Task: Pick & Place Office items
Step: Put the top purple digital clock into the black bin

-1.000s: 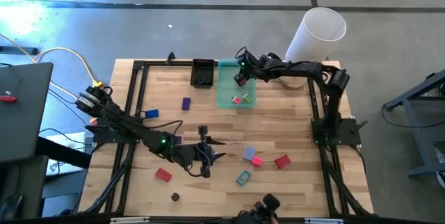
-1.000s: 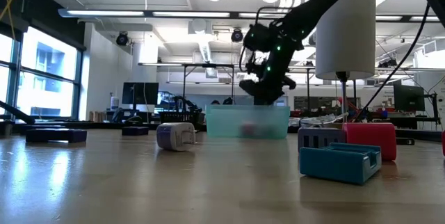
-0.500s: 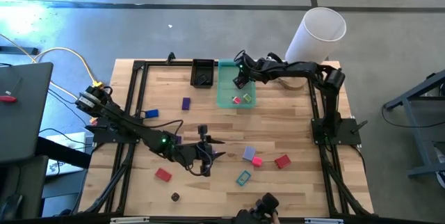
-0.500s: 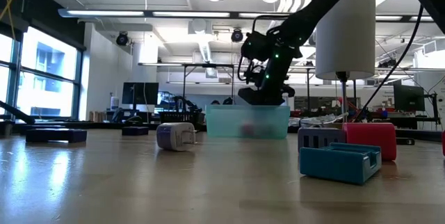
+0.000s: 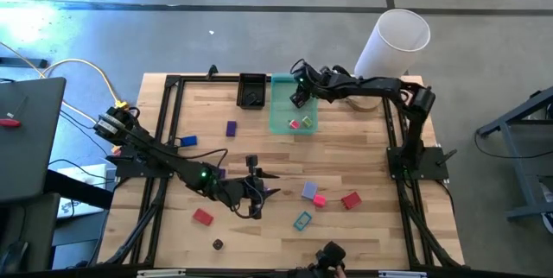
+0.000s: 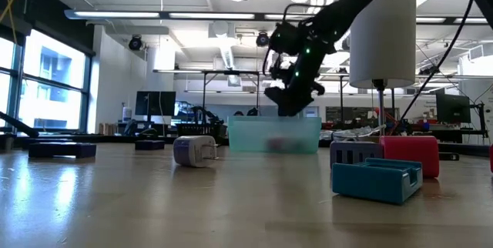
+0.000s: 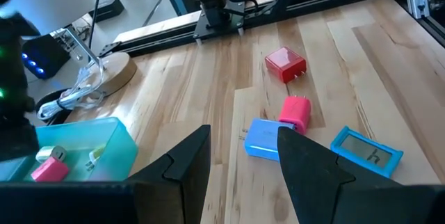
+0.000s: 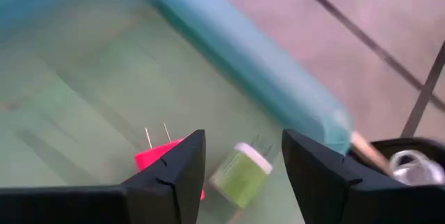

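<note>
Under my right fingers (image 8: 240, 172) a see-through green tray (image 5: 293, 105) is sitting on the counter (image 5: 346, 153). My right fingers are hanging over it, standing apart, and nothing is between them. Down in the tray, a pink plug piece (image 8: 156, 158) with two thin pins is lying just below one finger, and a little green and white piece (image 8: 240, 175) is lying beside it, right under the gap. A small black tray (image 5: 251, 90) is sitting next to the green one.

My left fingers (image 7: 240, 165) are hanging high over the middle of the counter. They are apart too, and they are holding nothing. Just past the gap, a light blue block (image 7: 263, 139) is lying flat on the wood. A pink plug (image 7: 297, 111) is touching it. A red plug block (image 7: 285, 64) is lying farther out, and a teal piece (image 7: 366, 152) with a little window is lying off to the side.

More small pieces are lying around on the counter behind my left fingers: a red one (image 5: 202, 217), a purple one (image 5: 231, 129), a blue one (image 5: 188, 141) and a tiny dark one (image 5: 218, 244).

A big white tube (image 5: 393, 43) is standing at the far corner, behind my right arm.
</note>
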You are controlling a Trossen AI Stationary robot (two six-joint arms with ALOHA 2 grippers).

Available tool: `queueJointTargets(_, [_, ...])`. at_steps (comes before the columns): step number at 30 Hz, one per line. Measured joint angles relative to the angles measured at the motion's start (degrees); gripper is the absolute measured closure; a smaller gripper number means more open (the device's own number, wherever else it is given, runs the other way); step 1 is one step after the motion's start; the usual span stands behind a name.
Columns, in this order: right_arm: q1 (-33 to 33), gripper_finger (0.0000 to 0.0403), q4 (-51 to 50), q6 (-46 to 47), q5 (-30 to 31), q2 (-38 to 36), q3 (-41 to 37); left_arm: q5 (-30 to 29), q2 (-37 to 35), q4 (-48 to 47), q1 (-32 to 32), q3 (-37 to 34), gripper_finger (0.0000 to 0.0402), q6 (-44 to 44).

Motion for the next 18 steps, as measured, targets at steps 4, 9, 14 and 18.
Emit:
queueJointTargets(4, [2.9,0.0227,-3.7,-3.3,-0.1,-5.2,0.0,0.0,0.0,0.0,0.0,0.0,0.0243,0.0])
queueJointTargets(9, [9.4,0.0227,-9.7,-5.6,10.1,-13.0,0.0,0.0,0.0,-0.4,0.0,0.0,0.0243,-1.0])
queueJointTargets(14, [17.0,0.0227,-11.9,-4.2,21.1,-20.6,0.0,0.0,0.0,-0.5,0.0,0.0,0.0243,-1.4])
queueJointTargets(18, [22.1,0.0227,-11.9,-2.9,19.9,-25.3,0.0,0.0,0.0,-0.5,0.0,0.0,0.0243,-1.5])
